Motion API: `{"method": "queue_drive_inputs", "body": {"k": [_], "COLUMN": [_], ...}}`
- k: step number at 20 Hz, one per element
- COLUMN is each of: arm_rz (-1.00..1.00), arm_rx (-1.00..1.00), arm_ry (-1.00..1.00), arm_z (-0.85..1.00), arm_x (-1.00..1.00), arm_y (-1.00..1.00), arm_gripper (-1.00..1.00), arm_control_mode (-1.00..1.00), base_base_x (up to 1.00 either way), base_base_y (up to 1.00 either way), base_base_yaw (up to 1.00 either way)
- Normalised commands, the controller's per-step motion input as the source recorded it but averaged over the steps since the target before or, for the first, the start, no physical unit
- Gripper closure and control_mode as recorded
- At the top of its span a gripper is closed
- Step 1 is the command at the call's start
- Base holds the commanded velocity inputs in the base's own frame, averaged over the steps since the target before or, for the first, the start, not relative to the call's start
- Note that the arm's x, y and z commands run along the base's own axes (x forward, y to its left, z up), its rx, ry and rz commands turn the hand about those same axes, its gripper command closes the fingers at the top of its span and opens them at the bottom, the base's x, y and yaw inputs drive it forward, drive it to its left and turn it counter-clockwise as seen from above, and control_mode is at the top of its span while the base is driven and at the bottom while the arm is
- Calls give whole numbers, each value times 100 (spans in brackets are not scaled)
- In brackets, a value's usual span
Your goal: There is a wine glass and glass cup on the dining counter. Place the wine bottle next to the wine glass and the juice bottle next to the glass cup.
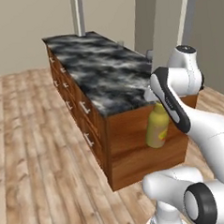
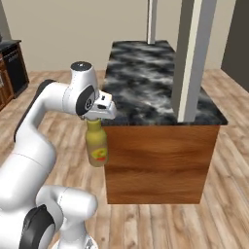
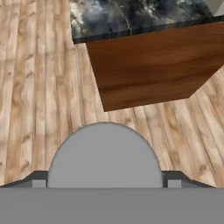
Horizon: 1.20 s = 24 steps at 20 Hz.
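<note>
Beside the surface (image 2: 160, 82), off its near left corner, your hand (image 2: 99, 115) pinches the juice bottle (image 2: 97, 144) at its cap, apparently; the bottle hangs free. Expect smooth, top-heavy swing; a lower grip on the shoulders steadies it.

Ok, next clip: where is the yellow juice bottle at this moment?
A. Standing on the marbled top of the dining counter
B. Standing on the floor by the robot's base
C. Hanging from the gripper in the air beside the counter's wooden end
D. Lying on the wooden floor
C. The juice bottle hangs by its cap from the gripper, clear of the floor, in front of the wooden end of the dining counter, below its stone top.
</note>
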Motion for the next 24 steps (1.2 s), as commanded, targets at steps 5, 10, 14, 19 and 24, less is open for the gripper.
{"method": "queue_drive_inputs", "body": {"k": [5, 10, 14, 19, 24], "arm_rz": [0, 0, 0, 0, 0], "arm_rx": [0, 0, 0, 0, 0], "arm_ry": [0, 0, 0, 0, 0], "arm_z": [0, 0, 0, 0, 0], "arm_x": [0, 0, 0, 0, 0], "arm_y": [0, 0, 0, 0, 0], "arm_gripper": [100, 100, 100, 100, 100], "arm_control_mode": [100, 100, 100, 100, 100], "base_base_x": [12, 12, 13, 13, 13], "base_base_y": [-71, -69, -69, -68, -68], "base_base_yaw": [0, 1, 0, 0, 1]}}
